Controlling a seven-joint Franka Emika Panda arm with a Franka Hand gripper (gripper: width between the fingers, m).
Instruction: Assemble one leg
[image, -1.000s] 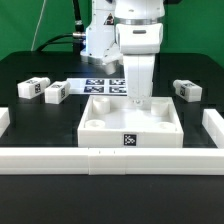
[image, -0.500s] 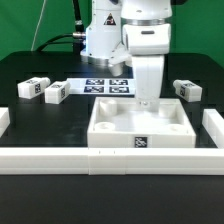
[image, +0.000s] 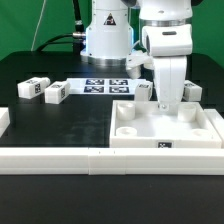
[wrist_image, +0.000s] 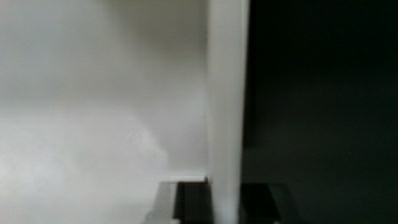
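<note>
While tight on panel, end effector.

a large white square panel with raised walls sits on the black counter, toward the exterior view's right. round holes open at its corners, and its front wall carries a small square tag. behind it, well apart, the marker board lies flat. a low white rail runs across the counter, touching the panel's front wall. a green backdrop stands behind everything.
</note>
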